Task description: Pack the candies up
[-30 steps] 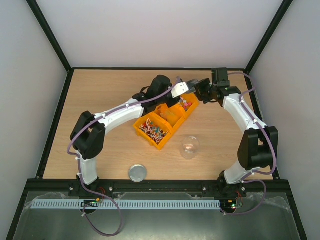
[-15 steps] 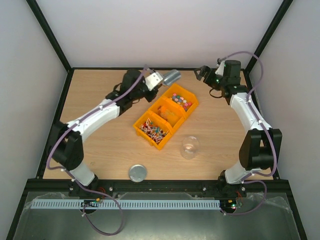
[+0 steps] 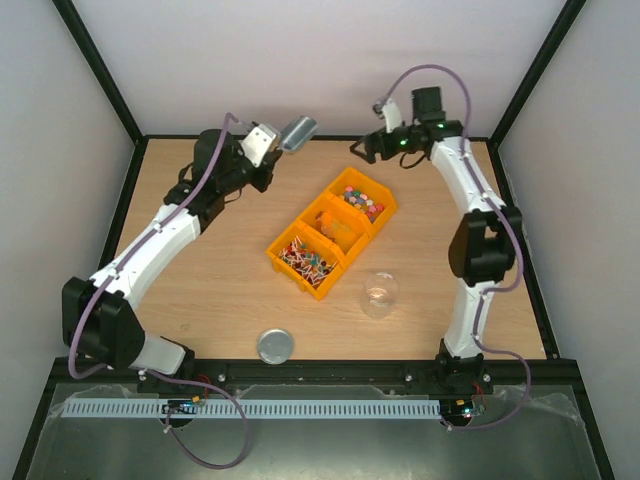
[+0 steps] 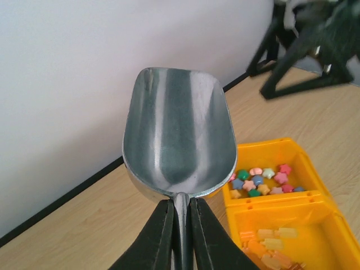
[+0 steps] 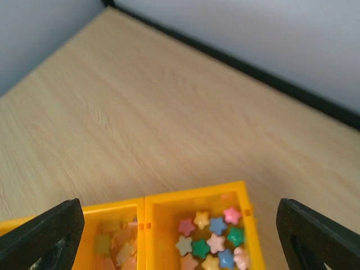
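1. Gripping a metal scoop by its narrow handle, the left gripper has both jaws pressed tight against that handle. The bowl points away from the wrist and shows bare, shiny metal.
2. Seen from above, the left gripper and the scoop hang over the far left part of the table, near the back wall and well apart from the bin.
3. The right gripper stands spread wide with nothing between its jaws. In its own camera its dark fingers frame the far end of the bin below.
4. In the top view the right gripper hangs near the table's back edge, beyond the bin's far end.
5. The yellow bin lies diagonally in the middle of the table, with 3 compartments in a row.
6. The candies, a red and white heap, fill the compartment nearest the arms' bases. Neither gripper is near them.
7. The middle compartment holds orange pieces, and the far one holds star-shaped pieces in mixed colours.
8. A clear cup stands near the bin's near right side.
9. A round metal lid lies close to the front edge, apart from both.
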{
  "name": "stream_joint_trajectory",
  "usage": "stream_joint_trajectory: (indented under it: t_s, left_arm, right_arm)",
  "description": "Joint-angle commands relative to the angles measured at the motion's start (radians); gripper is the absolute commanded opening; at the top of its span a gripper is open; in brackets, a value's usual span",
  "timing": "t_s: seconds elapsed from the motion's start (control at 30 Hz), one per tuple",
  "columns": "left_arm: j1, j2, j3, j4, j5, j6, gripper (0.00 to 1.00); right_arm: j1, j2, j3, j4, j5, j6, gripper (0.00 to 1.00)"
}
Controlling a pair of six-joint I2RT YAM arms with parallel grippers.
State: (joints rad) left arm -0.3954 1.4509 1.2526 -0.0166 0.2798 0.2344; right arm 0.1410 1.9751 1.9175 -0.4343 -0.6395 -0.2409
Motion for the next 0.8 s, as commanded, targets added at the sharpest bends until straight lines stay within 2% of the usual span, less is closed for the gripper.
stream_joint_trajectory:
  t_s: [0.0, 0.3, 0.57, 0.77]
  left_arm:
    - [0.035, -0.080, -0.024, -0.039, -0.041, -0.042, 0.02]
    - [0.102, -0.188, -0.091, -0.155, -0.036, -0.023, 0.02]
    - [0.125, -0.255, -0.135, -0.173, -0.040, 0.014, 0.02]
    - [0.129, -0.270, -0.151, -0.170, -0.035, 0.022, 0.02]
  right_arm:
    - [0.081, 0.136, 0.122, -0.325, 0.081, -0.111, 0.93]
    - [0.199, 0.207, 0.085, -0.320, 0.266, -0.086, 0.85]
    - [0.252, 0.212, 0.010, -0.296, 0.350, -0.065, 0.67]
    - [0.271, 0.183, -0.088, -0.241, 0.398, -0.037, 0.63]
